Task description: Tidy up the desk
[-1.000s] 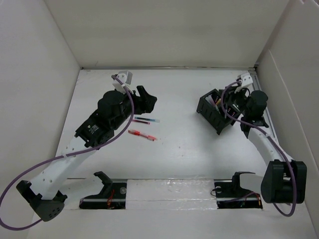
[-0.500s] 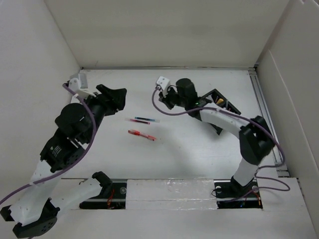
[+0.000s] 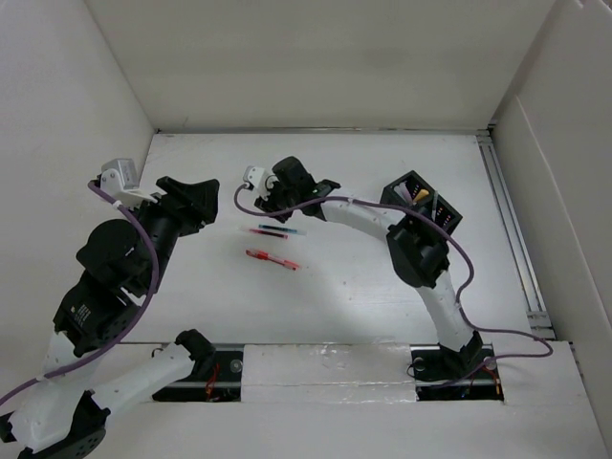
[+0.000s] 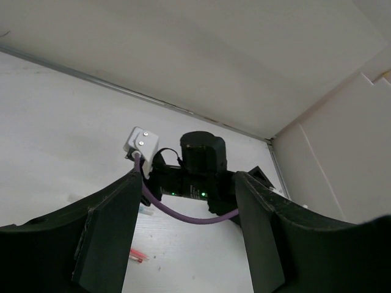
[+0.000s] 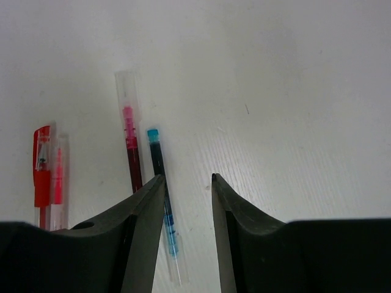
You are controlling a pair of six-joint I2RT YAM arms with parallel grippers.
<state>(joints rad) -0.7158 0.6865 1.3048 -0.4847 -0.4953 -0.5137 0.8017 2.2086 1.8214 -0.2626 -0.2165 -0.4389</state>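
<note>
Right jaws parted narrowly, empty, just over blue pen (image 5: 157, 159), dark pink pen (image 5: 130, 146) and red pen (image 5: 43, 174) alongside, lying roughly left-right mid-bench (image 3: 363, 287), black box (image 3: 421, 206) toward right edge, left jaws wide, empty, near left edge

Enclosure: white panels on three sides.
Back wall (image 3: 316, 57), left wall (image 3: 57, 143) and right wall (image 3: 564, 172) are plain matte white; a metal rail (image 3: 513, 239) runs along the right wall's foot. Lighting is even.
</note>
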